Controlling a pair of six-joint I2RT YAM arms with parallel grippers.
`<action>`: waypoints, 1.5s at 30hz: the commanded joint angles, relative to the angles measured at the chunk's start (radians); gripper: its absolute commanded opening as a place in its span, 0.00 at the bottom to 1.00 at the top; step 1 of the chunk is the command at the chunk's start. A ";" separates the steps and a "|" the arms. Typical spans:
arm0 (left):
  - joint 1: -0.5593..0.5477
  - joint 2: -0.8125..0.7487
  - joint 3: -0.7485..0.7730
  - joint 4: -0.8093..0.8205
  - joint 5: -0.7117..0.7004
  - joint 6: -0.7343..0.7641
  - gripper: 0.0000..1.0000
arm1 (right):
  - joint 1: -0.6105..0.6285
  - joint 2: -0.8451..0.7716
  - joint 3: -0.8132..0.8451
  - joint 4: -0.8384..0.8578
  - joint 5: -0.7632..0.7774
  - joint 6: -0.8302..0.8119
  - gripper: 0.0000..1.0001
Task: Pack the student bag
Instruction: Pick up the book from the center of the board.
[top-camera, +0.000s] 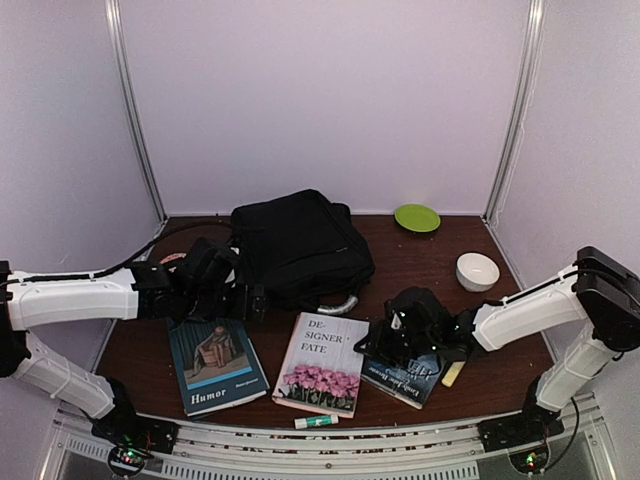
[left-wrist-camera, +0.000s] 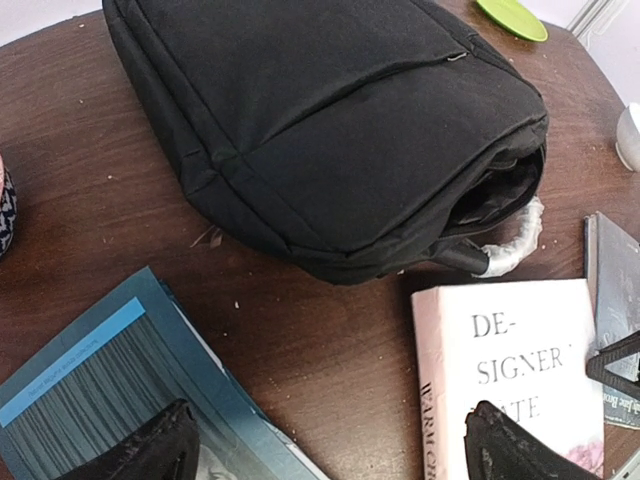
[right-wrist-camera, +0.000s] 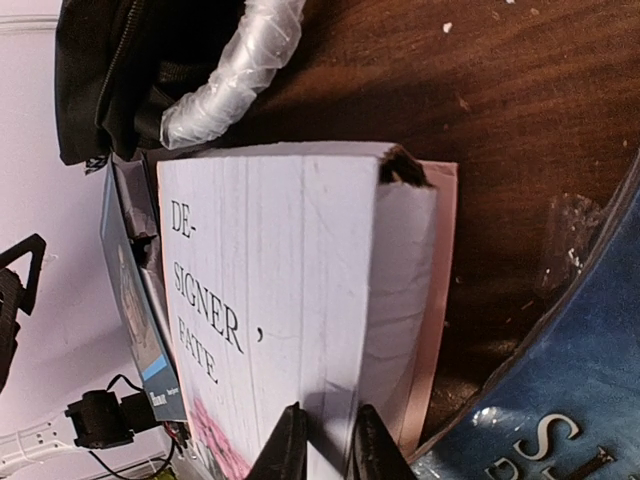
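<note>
The student bag (top-camera: 300, 245) (left-wrist-camera: 320, 130) lies flat at the back middle of the table, black, its pale wrapped handle (left-wrist-camera: 510, 240) (right-wrist-camera: 235, 70) pointing toward the books. My left gripper (top-camera: 250, 300) (left-wrist-camera: 330, 445) hovers open over bare table between a blue book "Humor" (top-camera: 215, 365) (left-wrist-camera: 90, 390) and the pink-and-white book "Designer Fate" (top-camera: 322, 360) (left-wrist-camera: 520, 370), holding nothing. My right gripper (top-camera: 385, 340) (right-wrist-camera: 330, 440) is at that pink book's (right-wrist-camera: 270, 280) right edge. Its jaws stand narrow, pinching the book's edge between them.
A dark blue book (top-camera: 405, 378) (right-wrist-camera: 570, 400) lies under the right wrist, a small yellow item (top-camera: 454, 373) beside it. A glue stick (top-camera: 317, 421) rests at the front edge. A green plate (top-camera: 417, 217) and a white bowl (top-camera: 477, 270) sit at the back right.
</note>
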 joint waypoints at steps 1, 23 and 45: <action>-0.009 -0.014 -0.014 0.064 -0.013 -0.017 0.95 | 0.015 -0.007 0.012 0.021 0.008 0.018 0.11; -0.010 -0.133 0.016 0.034 -0.122 -0.014 0.96 | 0.031 -0.266 0.225 -0.303 0.162 -0.232 0.00; 0.042 -0.371 -0.053 0.650 0.639 0.036 0.98 | -0.009 -0.519 0.485 -0.429 0.012 -0.577 0.00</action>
